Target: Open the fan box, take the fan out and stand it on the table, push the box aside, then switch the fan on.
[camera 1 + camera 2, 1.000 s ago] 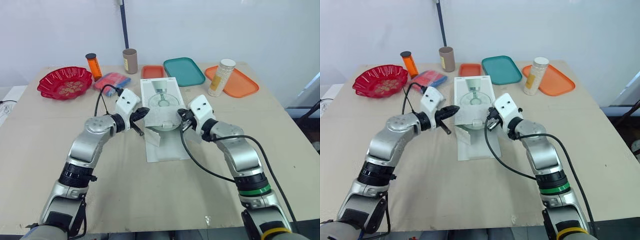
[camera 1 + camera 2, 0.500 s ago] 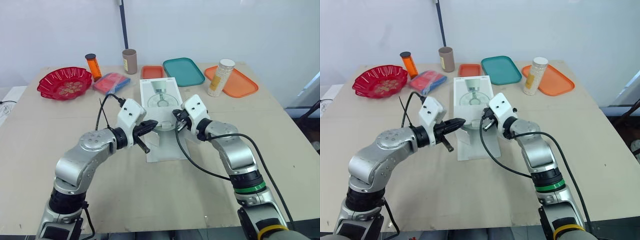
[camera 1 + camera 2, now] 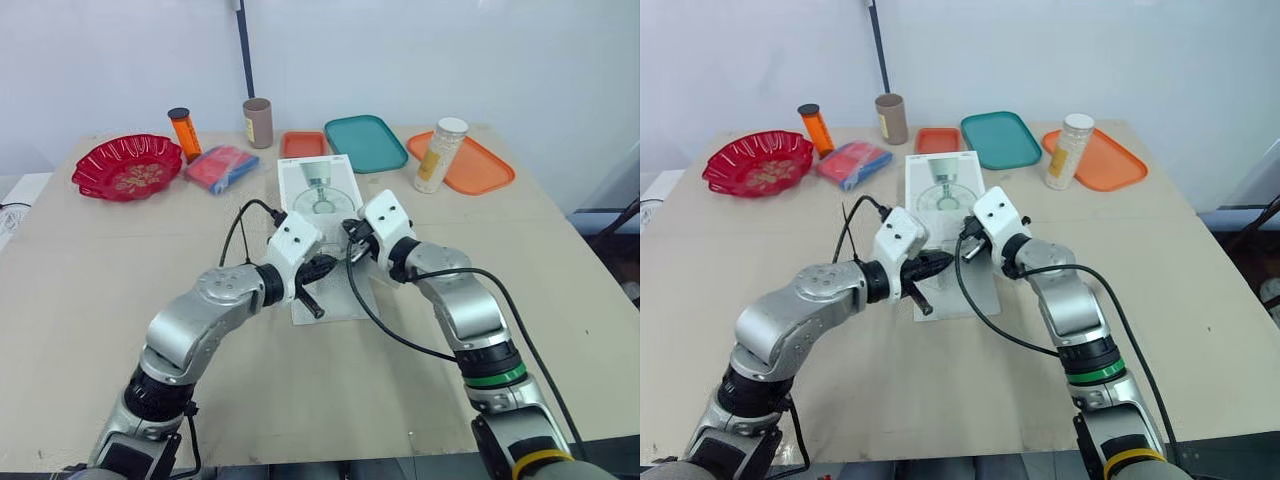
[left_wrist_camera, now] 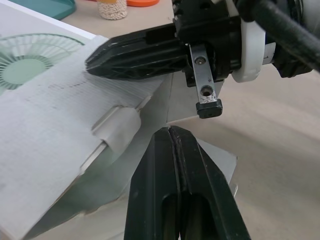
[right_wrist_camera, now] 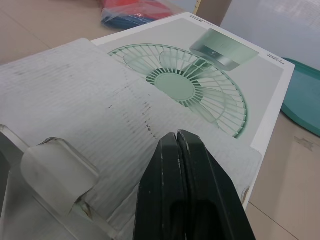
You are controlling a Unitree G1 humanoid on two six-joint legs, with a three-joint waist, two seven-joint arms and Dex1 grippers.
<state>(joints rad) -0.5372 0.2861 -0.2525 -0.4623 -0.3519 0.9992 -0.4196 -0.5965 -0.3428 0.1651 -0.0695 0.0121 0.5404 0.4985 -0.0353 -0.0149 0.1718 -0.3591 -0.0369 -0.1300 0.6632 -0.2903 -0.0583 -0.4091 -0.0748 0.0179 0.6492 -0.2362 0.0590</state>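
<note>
The white fan box [image 3: 320, 190], printed with a green fan, lies flat in the middle of the table. Its near flap [image 5: 75, 100] is turned back over the printed top [image 5: 210, 95], with the corrugated inner side and tuck tab showing. My right gripper [image 3: 347, 243] is shut, and its tips rest on that flap [image 4: 60, 110]. My left gripper [image 3: 333, 264] is shut too, with nothing between its fingers. It hovers over the box's near end, just in front of the right gripper [image 4: 91, 62]. The fan itself is hidden.
Along the back of the table stand a red bowl [image 3: 128, 166], an orange bottle [image 3: 186, 132], a red-and-blue packet [image 3: 222, 166], a brown tube [image 3: 259, 122], a small orange tray [image 3: 303, 144], a teal tray [image 3: 365, 142] and an orange tray [image 3: 485, 172] with a jar [image 3: 438, 155].
My left arm swung right and forward, bringing its gripper from the box's left side to its near end beside the right gripper. The right gripper shifted slightly left, and the raised flap went back.
</note>
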